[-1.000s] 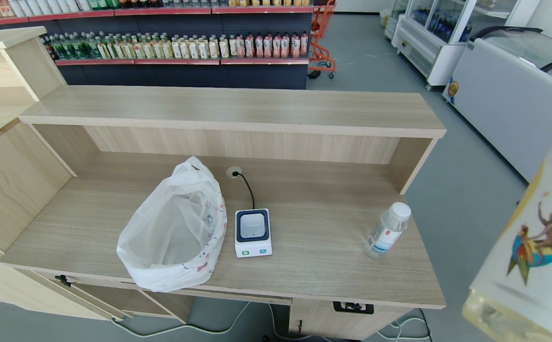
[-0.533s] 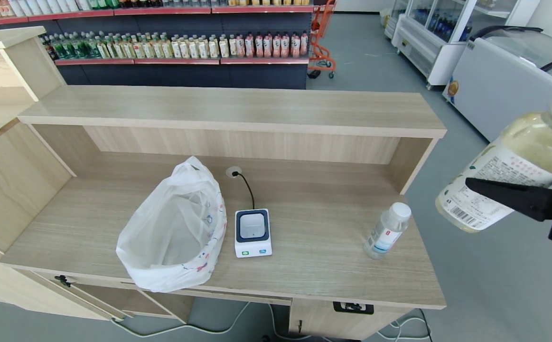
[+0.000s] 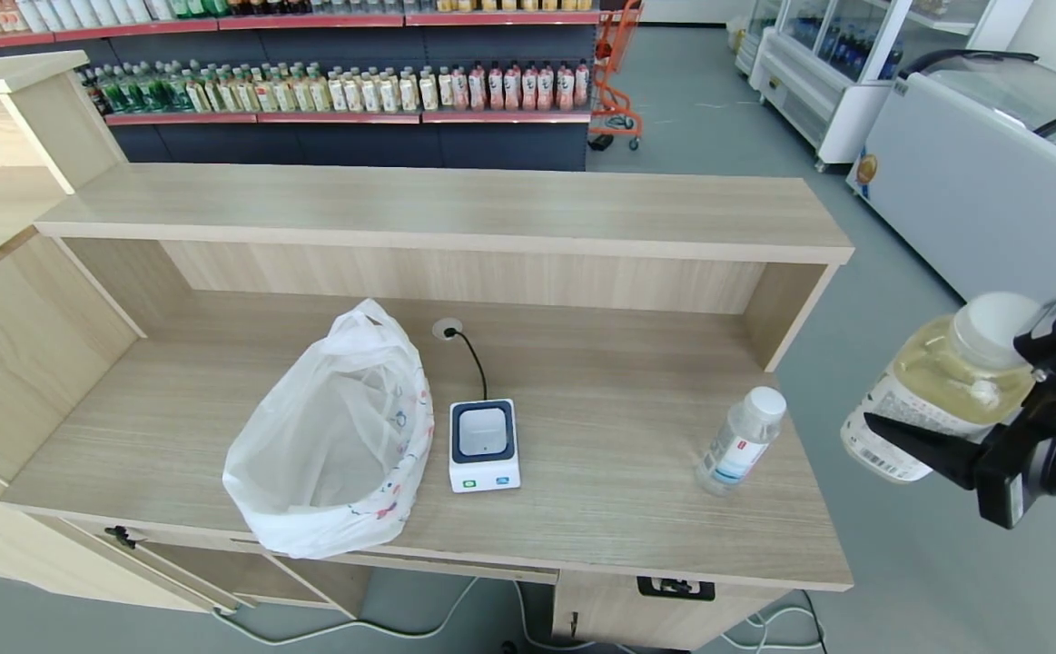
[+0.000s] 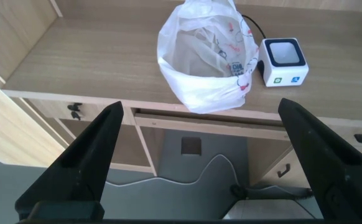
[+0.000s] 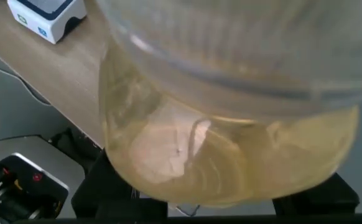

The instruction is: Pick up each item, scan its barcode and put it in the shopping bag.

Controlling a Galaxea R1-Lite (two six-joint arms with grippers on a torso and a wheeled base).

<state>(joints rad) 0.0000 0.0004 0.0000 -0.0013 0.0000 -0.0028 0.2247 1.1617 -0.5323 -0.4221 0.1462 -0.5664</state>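
Note:
My right gripper point(image 3: 911, 429) is shut on a bottle of pale yellow drink point(image 3: 941, 386) with a white label, held tilted in the air past the counter's right end. That bottle point(image 5: 231, 143) looms close in the right wrist view. A small clear bottle with a white cap point(image 3: 738, 442) stands near the counter's right end. The white scanner point(image 3: 484, 444) point(image 4: 283, 60) sits mid-counter beside the white shopping bag point(image 3: 332, 436) point(image 4: 206, 59), whose mouth gapes upward. My left gripper point(image 4: 201, 109) hangs open in front of the counter's edge.
The wooden counter point(image 3: 600, 518) has a raised ledge point(image 3: 446, 209) behind and a side wall at left. A black cable point(image 3: 473, 359) runs from the scanner to a hole at the back. Chest freezers point(image 3: 972, 182) stand on the right, drink shelves point(image 3: 355, 91) behind.
The yellow bottle in my right gripper moved from close against the camera outward, then down, turning so its cap end faces up. Bag, scanner and clear bottle stayed put.

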